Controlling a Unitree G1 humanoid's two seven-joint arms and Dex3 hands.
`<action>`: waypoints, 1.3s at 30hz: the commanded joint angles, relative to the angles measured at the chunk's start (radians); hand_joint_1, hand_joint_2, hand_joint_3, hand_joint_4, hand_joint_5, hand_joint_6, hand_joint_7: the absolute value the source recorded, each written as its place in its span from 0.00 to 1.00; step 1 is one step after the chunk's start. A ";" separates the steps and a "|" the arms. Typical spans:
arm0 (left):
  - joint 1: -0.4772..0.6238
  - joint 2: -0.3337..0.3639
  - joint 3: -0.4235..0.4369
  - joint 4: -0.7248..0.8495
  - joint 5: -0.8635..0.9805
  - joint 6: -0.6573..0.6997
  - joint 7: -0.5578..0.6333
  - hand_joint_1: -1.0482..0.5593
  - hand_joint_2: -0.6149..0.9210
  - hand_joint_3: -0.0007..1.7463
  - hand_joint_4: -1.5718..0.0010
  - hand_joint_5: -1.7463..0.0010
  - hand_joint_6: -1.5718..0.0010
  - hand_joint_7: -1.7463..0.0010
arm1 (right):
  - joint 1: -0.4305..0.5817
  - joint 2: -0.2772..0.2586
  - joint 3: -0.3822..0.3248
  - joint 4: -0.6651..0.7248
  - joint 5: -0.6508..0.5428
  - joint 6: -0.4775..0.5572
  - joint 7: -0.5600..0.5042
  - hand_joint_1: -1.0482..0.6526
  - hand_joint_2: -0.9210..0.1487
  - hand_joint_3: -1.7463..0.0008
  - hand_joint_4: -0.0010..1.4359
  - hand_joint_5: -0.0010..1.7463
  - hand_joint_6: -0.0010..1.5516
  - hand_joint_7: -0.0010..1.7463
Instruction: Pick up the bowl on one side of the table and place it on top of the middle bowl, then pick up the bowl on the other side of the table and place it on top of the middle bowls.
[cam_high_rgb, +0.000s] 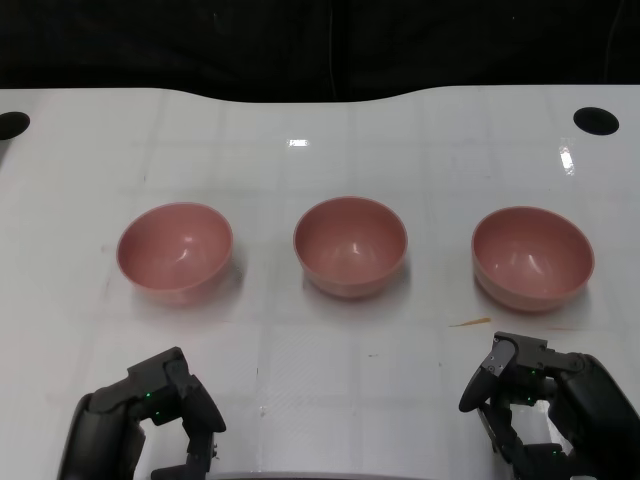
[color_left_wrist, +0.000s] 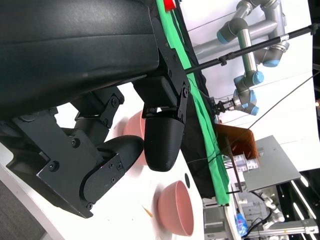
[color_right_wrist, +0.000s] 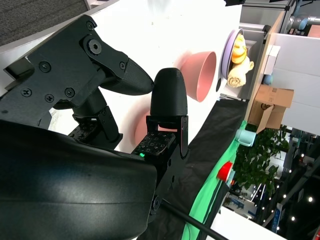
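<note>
We look down on a white table, the largest thing before us, with a dark hole near each far corner.

On it we see three pink bowls in one row running left to right, well apart from one another. All three stand upright, mouths facing up. Being round, none has a long axis we can name; the row itself is the only line, and it lies across the table. The left bowl sits ahead of our left hand, the middle bowl lies between the two hands and farther out, and the right bowl sits ahead of our right hand. No bowl is stacked on another.

Our left hand hovers at the near edge, apart from the left bowl, with bare table between. Its fingers are closed; it holds nothing. The left wrist view shows the same: fingers closed, nothing between them, pink bowls beyond.

Our right hand hovers at the near edge too, just short of the right bowl and not touching it. Fingers closed, nothing held; the right wrist view agrees.

A thin tan sliver lies on the table between the right bowl and right hand.
</note>
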 joint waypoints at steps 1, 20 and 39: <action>-0.001 0.000 0.003 -0.011 0.009 0.008 0.005 0.60 0.63 0.80 0.43 0.01 0.45 0.13 | -0.008 -0.017 -0.017 0.009 -0.003 -0.015 -0.006 0.49 0.39 0.33 0.61 0.98 0.54 0.77; 0.000 0.005 -0.005 -0.020 -0.022 0.029 -0.024 0.59 0.62 0.82 0.44 0.01 0.45 0.14 | -0.011 -0.016 -0.018 0.003 -0.004 -0.016 -0.010 0.49 0.40 0.33 0.60 0.98 0.55 0.77; -0.002 0.006 -0.007 -0.032 -0.158 0.131 -0.135 0.57 0.71 0.68 0.46 0.08 0.48 0.19 | -0.032 -0.083 -0.064 -0.083 -0.173 -0.004 -0.110 0.42 0.04 0.93 0.45 0.57 0.52 0.19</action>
